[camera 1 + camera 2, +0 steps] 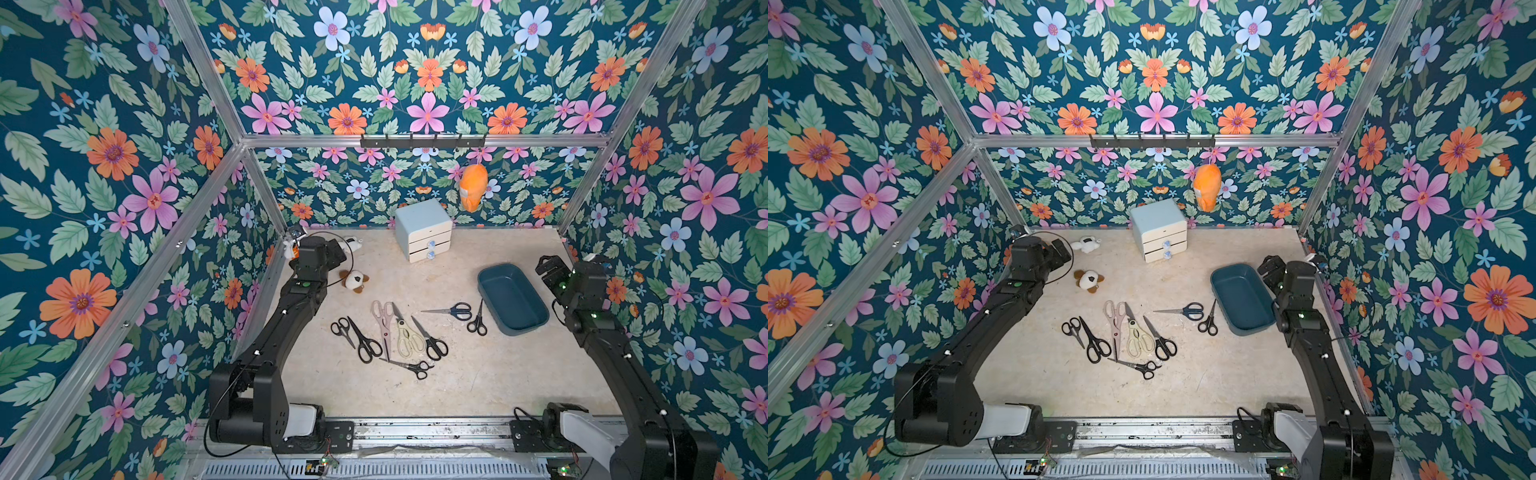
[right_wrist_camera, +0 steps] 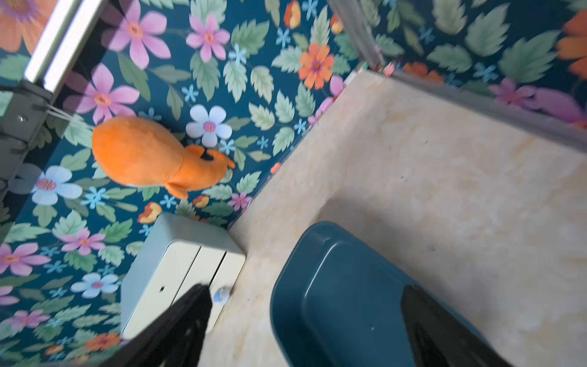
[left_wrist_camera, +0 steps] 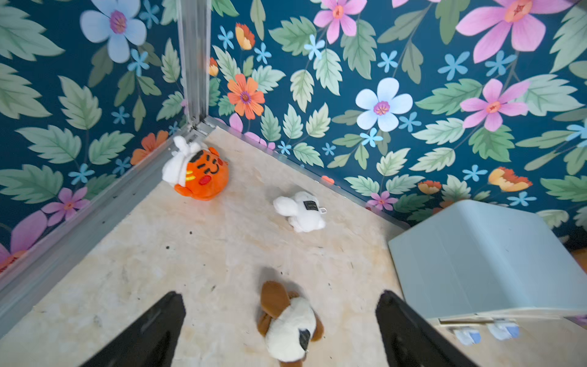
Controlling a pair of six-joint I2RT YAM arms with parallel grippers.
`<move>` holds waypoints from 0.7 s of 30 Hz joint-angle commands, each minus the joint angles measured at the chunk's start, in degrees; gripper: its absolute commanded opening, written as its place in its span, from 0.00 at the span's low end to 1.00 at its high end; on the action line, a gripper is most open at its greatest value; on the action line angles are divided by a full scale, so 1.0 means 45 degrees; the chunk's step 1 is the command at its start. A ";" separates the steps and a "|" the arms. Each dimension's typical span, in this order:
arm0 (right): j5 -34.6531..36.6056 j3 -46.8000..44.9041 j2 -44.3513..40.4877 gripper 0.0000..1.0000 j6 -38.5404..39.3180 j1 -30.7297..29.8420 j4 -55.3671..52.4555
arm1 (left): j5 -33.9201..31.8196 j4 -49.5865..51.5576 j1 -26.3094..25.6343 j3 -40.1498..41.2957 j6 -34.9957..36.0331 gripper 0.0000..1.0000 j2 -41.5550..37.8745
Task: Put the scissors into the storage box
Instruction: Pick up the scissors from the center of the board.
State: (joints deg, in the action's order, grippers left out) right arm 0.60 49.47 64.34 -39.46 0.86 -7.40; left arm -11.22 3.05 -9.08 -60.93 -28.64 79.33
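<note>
Well apart — scissors [image 1: 402, 330] and spread fingers [image 3: 149, 330].

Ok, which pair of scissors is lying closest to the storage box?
The small black-handled pair, lying right beside the storage box with its blades pointing away from the robot. The dark blue pair lies just beyond it, and every other pair lies farther off.

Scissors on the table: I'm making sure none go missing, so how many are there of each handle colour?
Black scissors: 5
Pink scissors: 1
Cream scissors: 1
Dark blue scissors: 1
Total: 8
</note>
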 commanded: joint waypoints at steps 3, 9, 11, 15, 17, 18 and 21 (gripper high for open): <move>0.0234 0.2125 0.1235 0.79 0.0349 -0.1939 -0.4993 | 0.0792 0.2330 -0.0896 -0.0646 -0.0851 0.99 0.0210; 0.1971 0.3654 0.2261 0.69 -0.0745 -0.5409 -0.7767 | 0.1914 0.2814 -0.1514 0.0313 -0.1415 0.99 -0.0003; 0.2012 0.4217 0.2822 0.64 -0.1581 -0.6369 -0.8750 | 0.2184 0.3213 -0.1570 0.0731 -0.1657 0.99 -0.0255; 0.2781 0.4962 0.4067 0.52 -0.2509 -0.8336 -0.9782 | 0.2492 0.3091 -0.1648 0.2243 -0.1857 0.99 -0.1058; 0.2709 0.5102 0.4575 0.48 -0.3101 -0.8722 -1.0168 | 0.2721 0.3023 -0.1663 0.2754 -0.1758 0.99 -0.1321; 0.2598 0.5065 0.4797 0.48 -0.3306 -0.8879 -1.0185 | 0.2827 0.3022 -0.1673 0.2942 -0.1700 0.99 -0.1421; 0.2402 0.4789 0.5234 0.38 -0.3457 -0.9108 -0.9768 | 0.3270 0.3070 -0.1692 0.3346 -0.1735 0.99 -0.1750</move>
State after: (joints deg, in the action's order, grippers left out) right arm 10.28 71.57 86.80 -51.77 -39.38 -49.36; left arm 0.75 16.75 -16.62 -46.70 -36.01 72.44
